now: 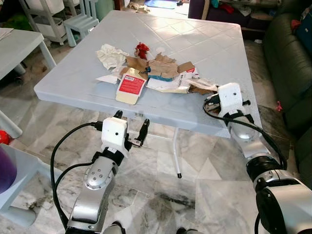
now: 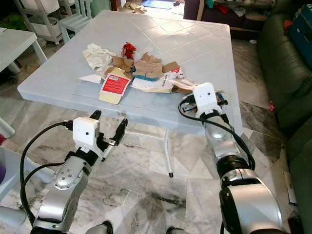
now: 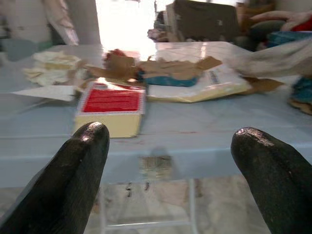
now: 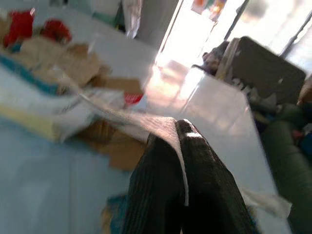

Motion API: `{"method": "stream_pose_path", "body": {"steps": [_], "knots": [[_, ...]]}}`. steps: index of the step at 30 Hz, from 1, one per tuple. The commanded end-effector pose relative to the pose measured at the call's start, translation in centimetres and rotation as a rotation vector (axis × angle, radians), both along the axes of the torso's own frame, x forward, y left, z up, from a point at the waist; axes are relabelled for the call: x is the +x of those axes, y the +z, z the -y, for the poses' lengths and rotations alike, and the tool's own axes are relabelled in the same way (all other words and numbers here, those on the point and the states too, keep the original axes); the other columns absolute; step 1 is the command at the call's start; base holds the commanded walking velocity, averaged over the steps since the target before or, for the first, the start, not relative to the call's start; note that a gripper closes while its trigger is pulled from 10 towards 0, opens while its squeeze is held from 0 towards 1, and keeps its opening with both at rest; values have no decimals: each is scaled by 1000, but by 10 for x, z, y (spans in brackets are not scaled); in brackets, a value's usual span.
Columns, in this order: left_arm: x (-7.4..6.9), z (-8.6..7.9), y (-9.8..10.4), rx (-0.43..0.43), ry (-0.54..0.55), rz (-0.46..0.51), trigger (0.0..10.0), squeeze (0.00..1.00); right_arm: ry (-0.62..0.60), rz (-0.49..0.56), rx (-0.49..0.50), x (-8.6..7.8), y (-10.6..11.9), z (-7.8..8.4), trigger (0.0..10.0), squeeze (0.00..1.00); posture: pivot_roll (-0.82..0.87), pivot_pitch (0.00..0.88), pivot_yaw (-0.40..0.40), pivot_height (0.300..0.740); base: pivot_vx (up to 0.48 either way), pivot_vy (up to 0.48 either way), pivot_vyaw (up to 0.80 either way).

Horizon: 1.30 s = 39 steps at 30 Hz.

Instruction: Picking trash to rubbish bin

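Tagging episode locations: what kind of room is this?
Likely a home living room: a dark green sofa on the robot's right, marble-patterned floor tiles, and a white plastic table strewn with paper and cardboard trash. A white shelf rack stands behind on the left.

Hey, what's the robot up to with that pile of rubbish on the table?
The robot stands at a pale blue plastic table strewn with trash. Its right gripper is shut on a thin white plastic wrapper at the pile's right end. The left gripper is held open in front of the table's near edge, facing a red and cream flat carton. Torn brown cardboard scraps and crumpled white paper lie on the table.
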<state>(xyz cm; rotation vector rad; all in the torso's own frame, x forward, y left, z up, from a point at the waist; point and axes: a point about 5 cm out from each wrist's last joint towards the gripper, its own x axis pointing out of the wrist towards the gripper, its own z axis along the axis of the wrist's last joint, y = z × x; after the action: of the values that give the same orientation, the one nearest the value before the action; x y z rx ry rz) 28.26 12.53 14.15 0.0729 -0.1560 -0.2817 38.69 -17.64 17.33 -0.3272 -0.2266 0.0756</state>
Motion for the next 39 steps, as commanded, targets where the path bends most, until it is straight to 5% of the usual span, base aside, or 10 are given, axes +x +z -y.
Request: {"method": "stream_pose_path", "body": {"steps": [1, 10, 17, 18, 19, 22, 23, 28, 29, 39], "knots": [[3, -4, 3, 11, 40, 19, 10000, 0, -60, 79, 50, 3, 22, 15, 0, 0, 17, 137, -73, 740, 0, 0, 0], [16, -12, 8, 6, 129, 43, 10000, 0, -63, 195, 76, -7, 49, 37, 0, 0, -16, 108, -59, 740, 0, 0, 0], [23, -8, 9, -21, 107, 40, 10000, 0, -11, 231, 90, -25, 53, 33, 196, 0, -44, 94, -39, 740, 0, 0, 0], [24, -7, 9, -24, 101, 43, 10000, 0, 3, 231, 92, -31, 53, 29, 902, 0, -48, 92, -34, 740, 0, 0, 0], [28, -4, 12, -35, 88, 55, 10000, 0, 37, 228, 84, -43, 50, 21, 6039, 0, -55, 90, -26, 740, 0, 0, 0], [33, -3, 16, -39, 84, 66, 10000, 0, 55, 221, 83, -52, 47, 15, 6275, 0, -57, 89, -22, 740, 0, 0, 0], [34, -3, 18, -43, 85, 71, 10000, 0, 60, 215, 94, -54, 45, 13, 8118, 0, -58, 88, -17, 740, 0, 0, 0], [40, -5, 20, -53, 99, 82, 10000, 0, 75, 202, 93, -61, 46, 6, 9098, 0, -55, 88, -14, 740, 0, 0, 0], [43, -5, 22, -66, 110, 83, 10000, 0, 74, 194, 97, -62, 47, 5, 10000, 0, -57, 86, -13, 740, 315, 0, 0], [46, -2, 25, -89, 106, 98, 10000, 0, 77, 161, 116, -64, 50, 0, 10000, 0, -44, 82, -11, 740, 324, 0, 0]]}}
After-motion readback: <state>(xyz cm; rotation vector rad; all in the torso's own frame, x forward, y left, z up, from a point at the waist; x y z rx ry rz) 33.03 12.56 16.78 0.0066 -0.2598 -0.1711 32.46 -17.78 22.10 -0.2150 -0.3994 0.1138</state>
